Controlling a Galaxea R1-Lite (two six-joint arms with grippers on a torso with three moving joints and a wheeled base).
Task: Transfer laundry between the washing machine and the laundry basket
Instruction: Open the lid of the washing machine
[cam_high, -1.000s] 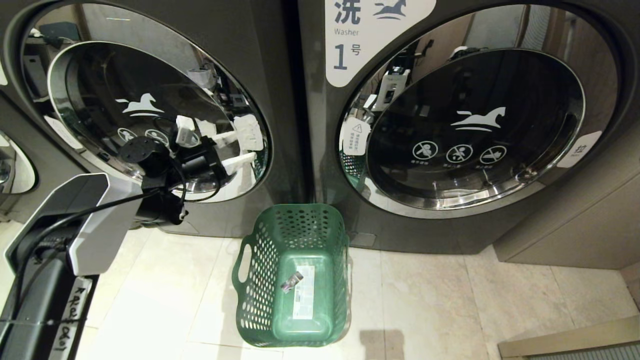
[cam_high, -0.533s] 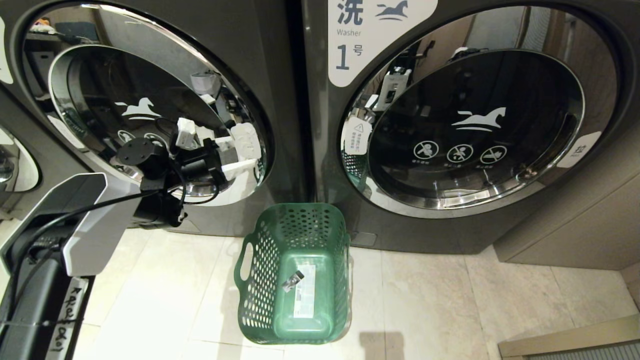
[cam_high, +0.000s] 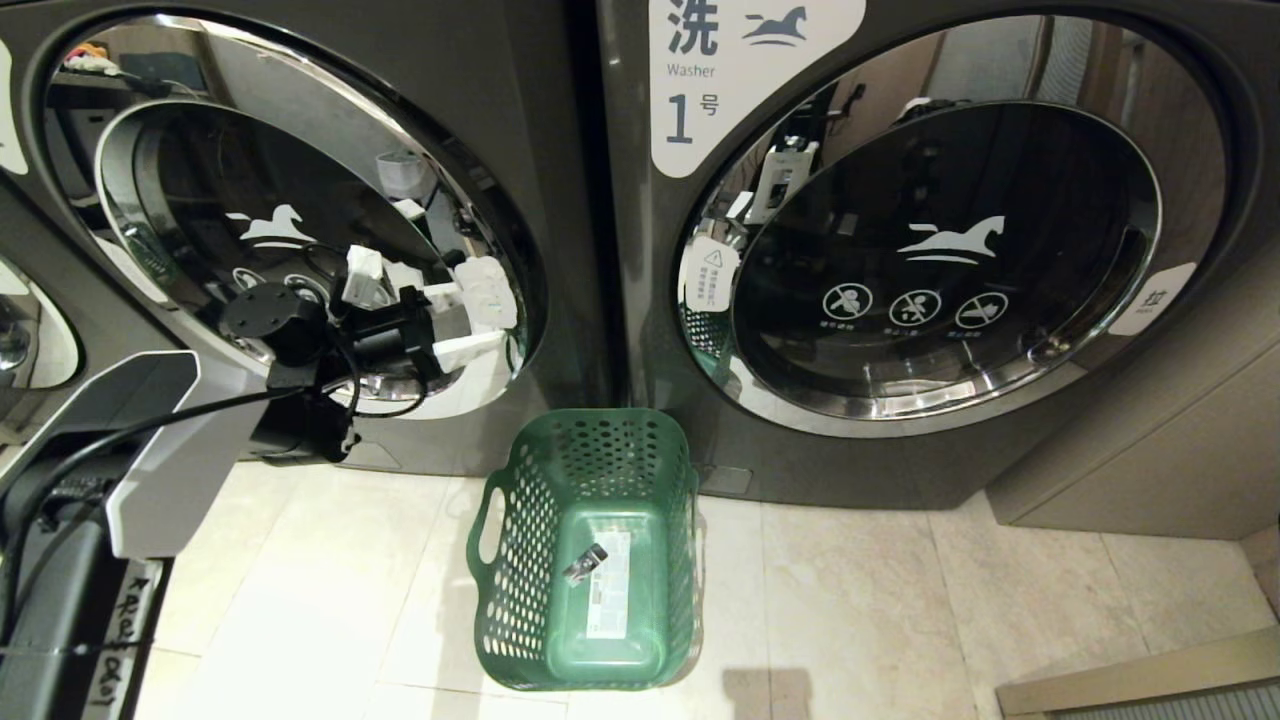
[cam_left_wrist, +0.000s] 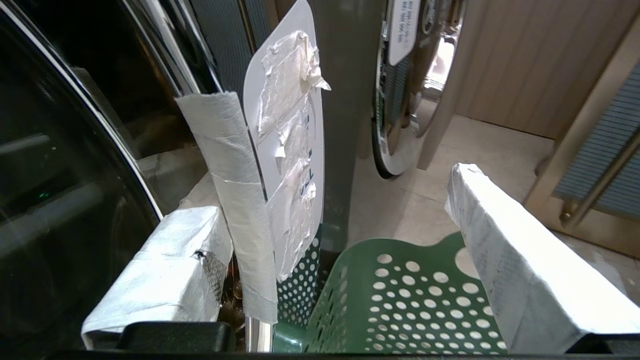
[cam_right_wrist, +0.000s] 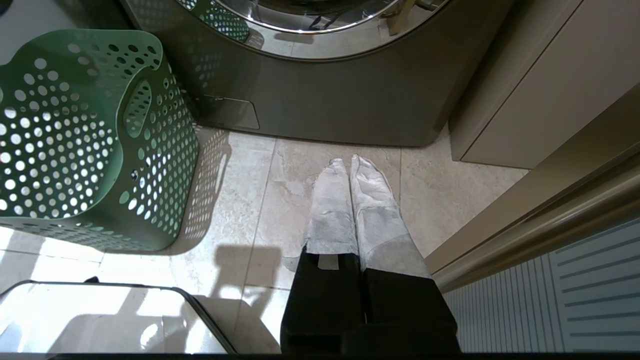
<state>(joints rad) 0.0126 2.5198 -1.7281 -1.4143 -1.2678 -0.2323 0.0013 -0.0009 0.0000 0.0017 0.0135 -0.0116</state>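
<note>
Reaching my left gripper (cam_high: 470, 315) with fingers spread and empty at the washing machine (cam_high: 300, 200) door edge, I risk slipping off the taped tab; laundry seems unseen, laundry basket (cam_high: 590, 560) empty; right gripper (cam_right_wrist: 350, 170) hangs clenched.

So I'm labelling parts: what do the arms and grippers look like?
Left arm: grey-white shell over black links, loose black cables, handwritten tape strip. Left gripper: black body, fingers wrapped in white tape. Right gripper: black body, same white-wrapped fingers.
</note>
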